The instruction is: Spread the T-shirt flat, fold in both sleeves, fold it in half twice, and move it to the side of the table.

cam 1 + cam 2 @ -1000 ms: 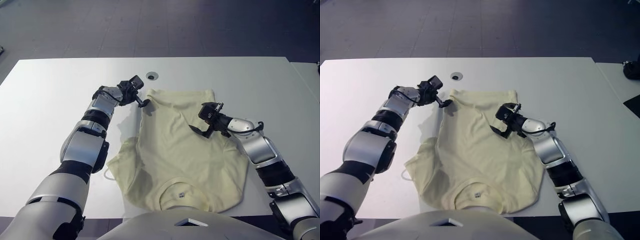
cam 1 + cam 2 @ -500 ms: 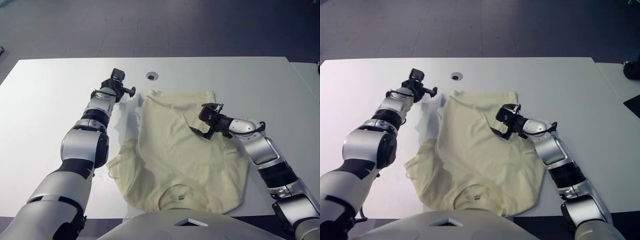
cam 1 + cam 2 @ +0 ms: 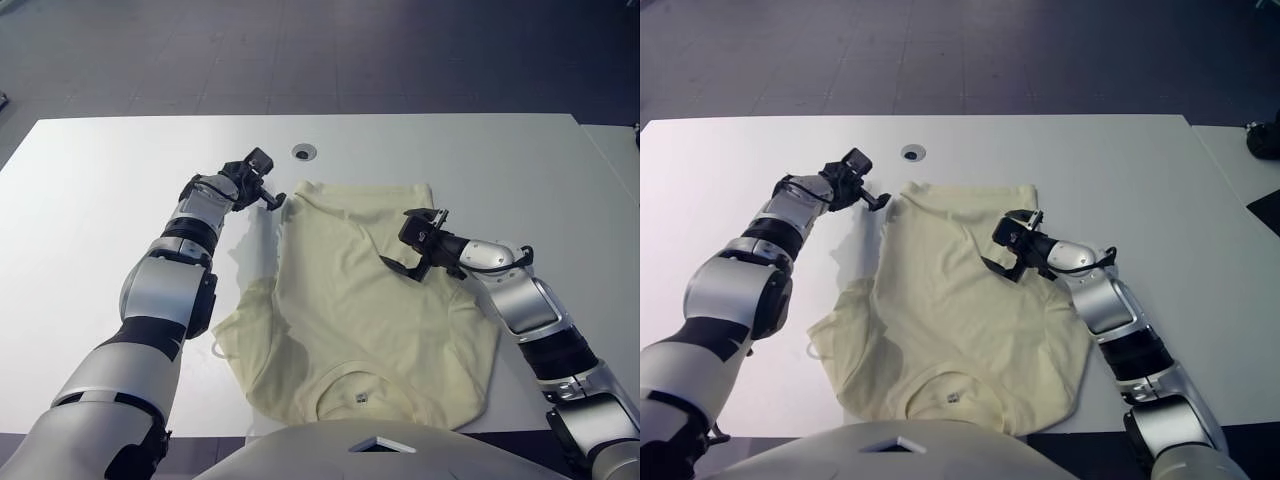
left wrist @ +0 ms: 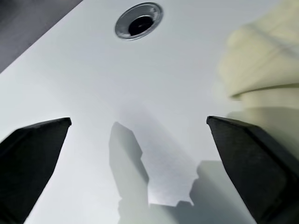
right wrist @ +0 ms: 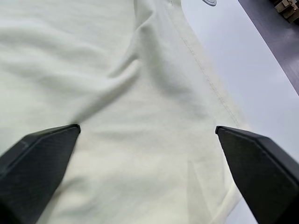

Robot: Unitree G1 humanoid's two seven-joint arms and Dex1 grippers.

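The white table (image 3: 110,170) carries a pale yellow T-shirt (image 3: 350,310), which lies near the robot's edge, a little right of the table's middle. Its collar (image 3: 358,380) is toward the robot and its hem (image 3: 365,186) is on the far side.

On the left, the left gripper (image 3: 268,196) hangs low over bare tabletop just beside the hem's far-left corner (image 3: 297,195). Its fingers (image 4: 35,158) stand wide apart with nothing between them, and the wrist view shows their shadow on the white surface below. That corner of the hem is rolled up into a small thick lump rather than lying flat. Just beyond the gripper, a round metal cable grommet (image 3: 303,152) is set into the table, near the hem but apart from it.

The shirt's left sleeve (image 3: 240,325) lies mostly flat at the near left. The body of the shirt shows a few soft creases running from the far-left corner toward the middle.

On the right, the right gripper (image 3: 405,242) is over the cloth, right of the shirt's centre line and on its far half. Its fingers (image 5: 39,158) are also spread apart and hold nothing; creased fabric lies in the gap between them.
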